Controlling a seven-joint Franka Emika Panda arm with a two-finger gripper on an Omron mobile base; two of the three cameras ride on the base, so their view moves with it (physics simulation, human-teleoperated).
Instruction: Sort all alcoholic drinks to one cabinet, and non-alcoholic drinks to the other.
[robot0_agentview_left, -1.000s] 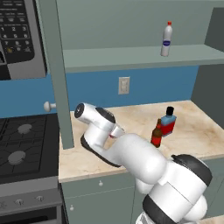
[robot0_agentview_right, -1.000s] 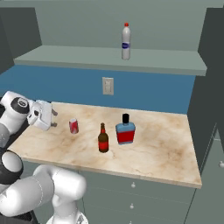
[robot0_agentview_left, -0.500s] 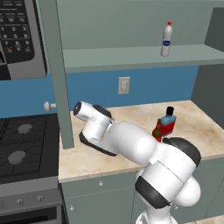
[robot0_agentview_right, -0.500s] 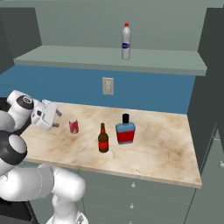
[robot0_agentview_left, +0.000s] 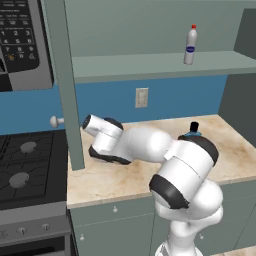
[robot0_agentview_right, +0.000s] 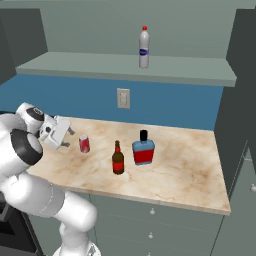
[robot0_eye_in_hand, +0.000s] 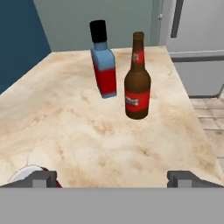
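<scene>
Item: gripper (robot0_agentview_right: 69, 138), carried low over the left end of the counter (robot0_agentview_right: 190, 170). The fingers are seen spread wide in the hand view, one tip near each bottom corner, and nothing is held between them.

Item: red soda can (robot0_agentview_right: 84, 144), upright on the counter, just beside the fingertips on the side the gripper faces. In the hand view its silver top and a bit of its red side are seen, at the bottom left, close to the left fingertip (robot0_eye_in_hand: 43, 178). Whether it is touched cannot be told. It is judged to sit off the centre line of the jaws, toward the left tip, so a small sideways correction would be wanted before closing. Its long axis is vertical, and the approach is roughly level along the counter.

Item: brown beer bottle (robot0_eye_in_hand: 137, 81), upright, well beyond the can along the gripper's line of sight, slightly right of centre.

Item: squat red and blue bottle (robot0_eye_in_hand: 103, 61), black cap, upright, near the beer bottle, behind it and to its left in the hand view.

Item: white plastic bottle (robot0_agentview_right: 144, 48), red cap, blue label, upright on the open shelf (robot0_agentview_right: 200, 75) above the counter, well apart from the gripper.

Judgement: the can is the nearest task thing by far and is taken as the likely next pick.
</scene>
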